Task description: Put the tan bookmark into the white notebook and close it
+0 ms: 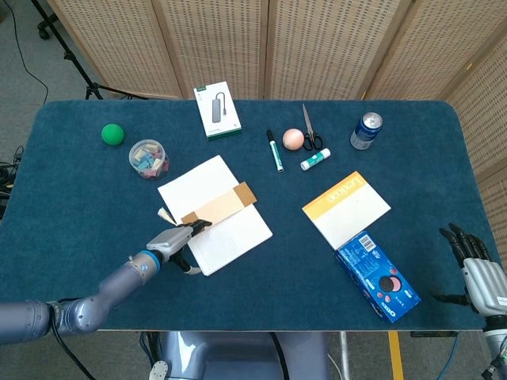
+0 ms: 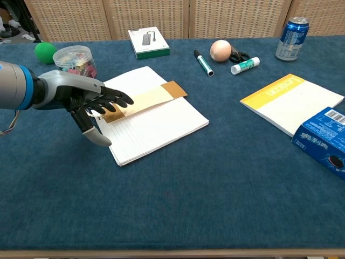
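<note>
The white notebook [image 1: 224,227] [image 2: 161,121] lies open on the blue table, left of centre. Across its upper page lies the tan bookmark [image 1: 222,206] [image 2: 148,99], slanted, with its brown far end sticking out past the page edge. My left hand [image 1: 176,240] [image 2: 89,102] is at the notebook's left edge. Its dark fingers are stretched out flat over the bookmark's near end, and the thumb hangs apart beside the page. My right hand [image 1: 476,267] hovers off the table's right front corner, fingers spread and holding nothing.
Green ball [image 1: 112,134], jar of clips [image 1: 148,157] and a white box [image 1: 217,109] stand at the back left. Marker [image 1: 274,150], peach ball [image 1: 293,138], scissors [image 1: 310,131], glue stick [image 1: 315,159] and can [image 1: 365,131] lie behind. Yellow-edged pad [image 1: 346,208] and blue biscuit box [image 1: 378,275] lie right.
</note>
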`<state>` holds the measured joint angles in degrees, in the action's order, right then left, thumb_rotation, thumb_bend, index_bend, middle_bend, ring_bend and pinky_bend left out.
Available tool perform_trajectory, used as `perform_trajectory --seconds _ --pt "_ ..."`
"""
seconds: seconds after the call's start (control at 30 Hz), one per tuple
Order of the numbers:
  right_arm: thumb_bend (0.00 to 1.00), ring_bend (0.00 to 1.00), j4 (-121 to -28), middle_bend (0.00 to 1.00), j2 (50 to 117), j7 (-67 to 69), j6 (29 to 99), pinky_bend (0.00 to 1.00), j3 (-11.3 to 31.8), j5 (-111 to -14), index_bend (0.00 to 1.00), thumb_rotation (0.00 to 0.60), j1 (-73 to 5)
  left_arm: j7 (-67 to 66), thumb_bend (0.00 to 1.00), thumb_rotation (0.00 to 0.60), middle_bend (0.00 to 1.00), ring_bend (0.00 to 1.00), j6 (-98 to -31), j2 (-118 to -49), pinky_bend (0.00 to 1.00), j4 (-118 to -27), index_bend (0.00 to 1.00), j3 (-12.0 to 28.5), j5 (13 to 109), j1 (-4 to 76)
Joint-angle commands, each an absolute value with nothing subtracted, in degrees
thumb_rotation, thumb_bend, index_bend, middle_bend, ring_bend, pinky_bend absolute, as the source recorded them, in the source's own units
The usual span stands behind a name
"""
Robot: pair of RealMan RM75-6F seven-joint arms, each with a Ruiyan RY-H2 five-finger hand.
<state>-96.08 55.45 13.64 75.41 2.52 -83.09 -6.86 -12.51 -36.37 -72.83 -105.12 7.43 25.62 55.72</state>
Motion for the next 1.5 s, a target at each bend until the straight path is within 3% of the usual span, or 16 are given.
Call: perform_trajectory --seconds 0.03,0.2,0.6,1.0,1.5 --pt "0.0 0.0 -96.1 0.0 55.4 13.7 75.3 0.0 2.5 -83.0 0.0 0.6 -6.9 -11.6 0.22 0.6 0.0 0.0 -37.1 -71.6 0.0 -106.1 0.0 7.8 25.0 56.4" --pt "0.0 0.0 -96.1 0.0 55.5 13.4 75.2 0.0 2.5 -83.1 0.0 0.6 -7.0 -10.6 0.22 0.6 0.0 0.0 -38.4 -71.2 0.0 -105.9 0.0 8.3 24.8 57.8" --pt "0.0 0.0 -96.0 0.0 55.6 13.4 74.6 0.0 2.5 -82.5 0.0 0.6 -7.3 -8.7 0.22 0.6 0.0 0.0 -39.1 -79.7 0.0 -97.8 0.0 9.2 21.1 62.0" --pt "0.0 0.0 -95.9 0.0 55.4 14.2 74.7 0.0 2.4 -82.9 0.0 0.6 -7.3 -11.0 0.22 0.6 0.0 0.0 -41.7 -81.4 0.0 -99.1 0.0 7.6 18.3 64.9" --pt "0.0 0.0 -95.8 0.0 55.2 14.8 74.7 0.0 2.3 -83.2 0.0 0.6 -7.3 -10.5 0.22 0.6 0.0 0.0 -40.4 -82.8 0.0 -98.7 0.0 6.8 16.7 65.9"
